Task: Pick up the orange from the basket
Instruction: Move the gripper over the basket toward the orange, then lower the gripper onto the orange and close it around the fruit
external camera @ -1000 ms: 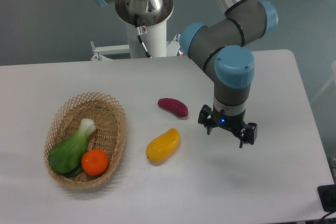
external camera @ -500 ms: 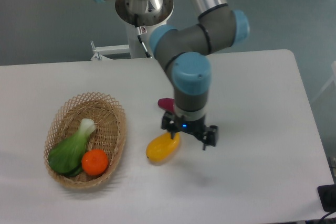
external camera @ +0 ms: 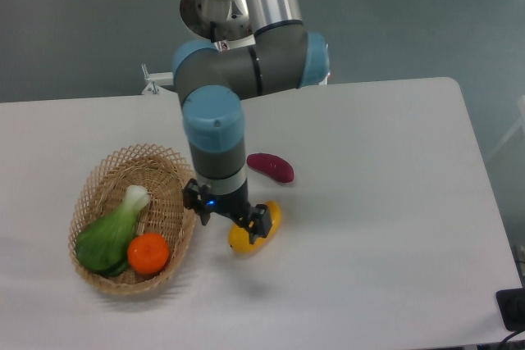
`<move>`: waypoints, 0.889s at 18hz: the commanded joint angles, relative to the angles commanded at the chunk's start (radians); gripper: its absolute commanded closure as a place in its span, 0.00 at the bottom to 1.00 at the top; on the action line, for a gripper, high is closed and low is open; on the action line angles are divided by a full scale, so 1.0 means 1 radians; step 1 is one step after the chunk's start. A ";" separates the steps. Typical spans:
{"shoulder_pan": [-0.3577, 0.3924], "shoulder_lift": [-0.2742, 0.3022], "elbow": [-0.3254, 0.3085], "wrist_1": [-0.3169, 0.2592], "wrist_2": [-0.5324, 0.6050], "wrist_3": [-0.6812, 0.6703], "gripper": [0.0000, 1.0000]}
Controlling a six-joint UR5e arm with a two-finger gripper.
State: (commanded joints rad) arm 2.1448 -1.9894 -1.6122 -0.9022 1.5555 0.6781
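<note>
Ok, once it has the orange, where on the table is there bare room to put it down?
The table is bare right of the purple fruit and yellow fruit, out to its right edge. The front strip below the basket is bare too. It is crowded inside the basket, where the orange sits against the green vegetable, and around the gripper.

The gripper [external camera: 226,215] covers part of the yellow fruit [external camera: 271,217]. The arm's top runs off the frame's upper edge. The bok choy [external camera: 111,231] hides none of the orange.
</note>
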 joint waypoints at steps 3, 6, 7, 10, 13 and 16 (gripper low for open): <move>-0.025 -0.026 -0.002 0.075 -0.002 0.005 0.00; -0.048 -0.060 0.000 0.108 0.000 0.038 0.00; -0.049 -0.063 0.000 0.108 0.000 0.072 0.00; -0.075 -0.063 -0.020 0.106 0.009 0.286 0.00; -0.094 -0.061 -0.020 0.105 0.009 0.348 0.00; -0.112 -0.071 -0.021 0.105 0.009 0.458 0.00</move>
State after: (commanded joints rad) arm 2.0326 -2.0601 -1.6337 -0.7977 1.5647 1.1363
